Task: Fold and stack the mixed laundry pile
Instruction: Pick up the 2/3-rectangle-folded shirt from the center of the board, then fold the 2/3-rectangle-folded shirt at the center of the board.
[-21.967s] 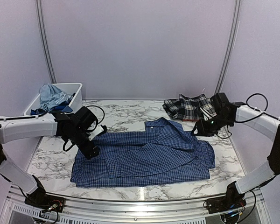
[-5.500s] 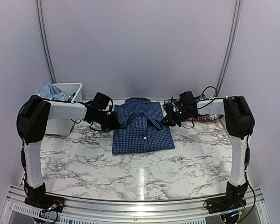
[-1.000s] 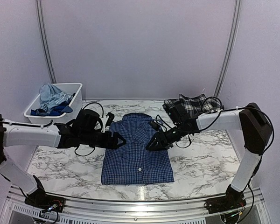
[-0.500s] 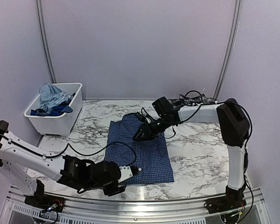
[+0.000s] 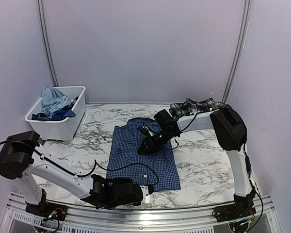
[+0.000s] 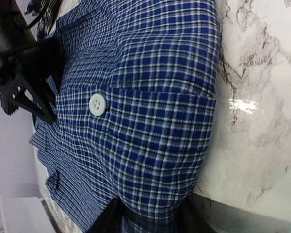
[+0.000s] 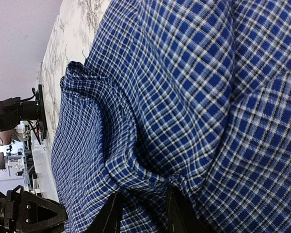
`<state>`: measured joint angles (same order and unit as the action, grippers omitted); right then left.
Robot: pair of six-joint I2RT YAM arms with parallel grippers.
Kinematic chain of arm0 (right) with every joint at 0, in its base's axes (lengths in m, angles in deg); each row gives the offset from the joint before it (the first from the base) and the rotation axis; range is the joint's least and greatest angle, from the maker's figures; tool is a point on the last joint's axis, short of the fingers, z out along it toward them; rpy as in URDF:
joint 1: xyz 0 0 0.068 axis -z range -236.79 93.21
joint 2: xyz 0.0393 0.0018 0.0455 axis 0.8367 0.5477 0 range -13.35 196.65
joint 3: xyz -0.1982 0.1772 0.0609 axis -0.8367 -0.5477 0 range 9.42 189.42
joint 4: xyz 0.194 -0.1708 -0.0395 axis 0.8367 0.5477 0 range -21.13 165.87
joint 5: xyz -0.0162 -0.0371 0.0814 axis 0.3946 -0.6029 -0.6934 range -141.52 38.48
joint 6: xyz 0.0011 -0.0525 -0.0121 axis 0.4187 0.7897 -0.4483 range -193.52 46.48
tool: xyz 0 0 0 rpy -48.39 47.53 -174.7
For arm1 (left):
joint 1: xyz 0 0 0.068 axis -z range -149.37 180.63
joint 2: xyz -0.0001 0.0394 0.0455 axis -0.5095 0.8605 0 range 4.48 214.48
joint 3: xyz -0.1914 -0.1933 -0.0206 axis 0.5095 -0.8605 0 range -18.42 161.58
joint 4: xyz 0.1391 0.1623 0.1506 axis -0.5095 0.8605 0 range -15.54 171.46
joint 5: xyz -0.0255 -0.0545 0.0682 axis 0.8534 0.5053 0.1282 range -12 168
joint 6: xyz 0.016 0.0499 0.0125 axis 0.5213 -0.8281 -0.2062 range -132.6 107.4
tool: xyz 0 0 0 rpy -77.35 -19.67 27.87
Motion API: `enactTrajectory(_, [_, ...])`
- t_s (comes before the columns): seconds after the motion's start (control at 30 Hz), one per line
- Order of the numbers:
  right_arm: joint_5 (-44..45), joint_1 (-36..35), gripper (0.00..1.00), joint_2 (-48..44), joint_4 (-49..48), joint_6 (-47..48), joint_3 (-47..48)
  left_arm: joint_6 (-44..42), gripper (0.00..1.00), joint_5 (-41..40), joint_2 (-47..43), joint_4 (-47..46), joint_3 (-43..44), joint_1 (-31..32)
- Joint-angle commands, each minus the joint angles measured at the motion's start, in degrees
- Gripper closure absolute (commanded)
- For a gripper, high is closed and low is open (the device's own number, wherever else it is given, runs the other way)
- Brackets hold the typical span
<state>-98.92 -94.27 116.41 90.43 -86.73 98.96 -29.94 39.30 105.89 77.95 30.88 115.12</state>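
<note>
The navy small-check shirt (image 5: 143, 158) lies folded in the middle of the table, one white button (image 6: 97, 104) showing. My left gripper (image 5: 144, 188) is low at the shirt's near edge; in the left wrist view its two dark fingers (image 6: 105, 219) stand either side of the hem, closing on it, with the cloth bulging between them. My right gripper (image 5: 141, 148) rests on the shirt's upper middle, part open at a raised fold (image 7: 150, 170). The black-and-white plaid piece (image 5: 196, 106) sits at the back right. A light blue T-shirt (image 5: 56, 98) and a royal blue garment (image 5: 48, 116) lie in the bin.
The white plastic bin (image 5: 58, 127) stands at the back left corner of the marble table (image 5: 208, 165). The right arm stretches from the right side across the plaid piece. The left arm runs low along the table's near edge, its cable looped over the marble.
The left arm has swung from the shirt's left side down to its near edge and is closing on the hem. The right gripper has shifted left across the shirt and stands part open at a fold.
</note>
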Motion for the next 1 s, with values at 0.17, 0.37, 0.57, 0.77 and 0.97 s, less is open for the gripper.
enactTrajectory(0.17, [2.6,-0.8,0.68,2.2,2.3,3.1,-1.8,-3.4,1.00,-1.8,-5.2,1.6,2.6,0.9])
enactTrajectory(0.37, [2.9,-2.7,0.69,-0.6,3.1,4.5,-5.1,1.0,1.00,6.6,-12.7,11.7,4.9,0.9])
enactTrajectory(0.57, [1.6,-7.8,0.74,-6.9,3.1,5.4,-13.6,5.9,1.00,15.4,-20.1,22.0,9.8,0.2])
enactTrajectory(0.77, [-3.8,-16.3,0.76,-15.5,1.6,3.6,-23.1,9.1,1.00,26.7,-23.9,26.9,14.9,-4.2])
enactTrajectory(0.97, [-5.4,-16.1,0.72,-19.0,7.1,6.0,-19.6,9.2,1.00,35.2,-23.4,28.7,16.3,-6.5])
